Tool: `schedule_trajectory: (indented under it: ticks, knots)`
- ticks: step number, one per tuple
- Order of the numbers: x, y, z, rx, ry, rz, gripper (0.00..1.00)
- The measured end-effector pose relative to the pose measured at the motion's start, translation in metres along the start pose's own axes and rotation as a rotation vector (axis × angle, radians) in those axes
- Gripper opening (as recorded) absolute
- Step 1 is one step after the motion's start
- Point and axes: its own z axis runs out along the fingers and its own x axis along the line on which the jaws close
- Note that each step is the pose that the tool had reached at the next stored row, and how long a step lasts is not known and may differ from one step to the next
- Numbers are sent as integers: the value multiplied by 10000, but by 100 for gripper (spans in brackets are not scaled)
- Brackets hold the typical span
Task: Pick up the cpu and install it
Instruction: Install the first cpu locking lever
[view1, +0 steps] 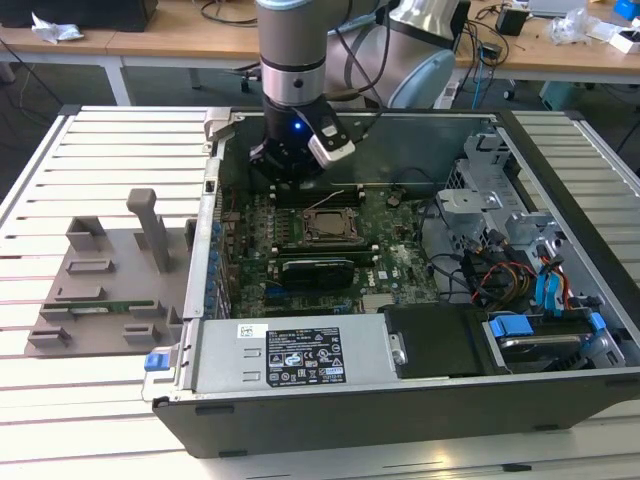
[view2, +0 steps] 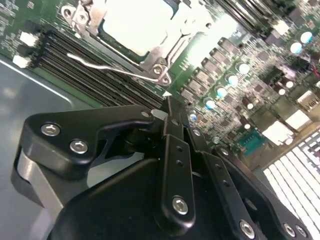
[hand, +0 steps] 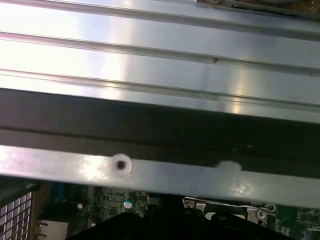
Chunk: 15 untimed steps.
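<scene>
The cpu (view2: 135, 22) lies inside its socket frame (view2: 165, 47) on the motherboard (view1: 400, 270), near the middle of the open computer case (view1: 400, 390) on the bench (view1: 100, 140). In the exterior view the end effector (view1: 290, 172) hangs low over the board at about 11 o'clock from the socket. In the second wrist view the end effector (view2: 167, 105) has its fingers drawn narrow, tips together, with nothing plainly held between them. They sit just beside the thin wire lever (view2: 110, 67) along the socket's edge, over the dark memory slots (view2: 75, 65). The chip appears seated, so the work in hand is probably securing it. That calls for slow, straight motion, touching only the lever, keeping off the chip's bright top and the small parts around it.
</scene>
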Motion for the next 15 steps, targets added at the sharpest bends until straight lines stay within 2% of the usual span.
schedule_trajectory:
  ticks: [2,4,7,11,15]
  knots:
    - [-38,-5,11,-57,-2,0,11]
    - [-90,-11,25,-223,-15,5,11]
    - [-132,-16,37,-366,-27,5,11]
    - [-190,-31,49,-379,-20,6,11]
    - [-278,-42,80,-381,2,7,11]
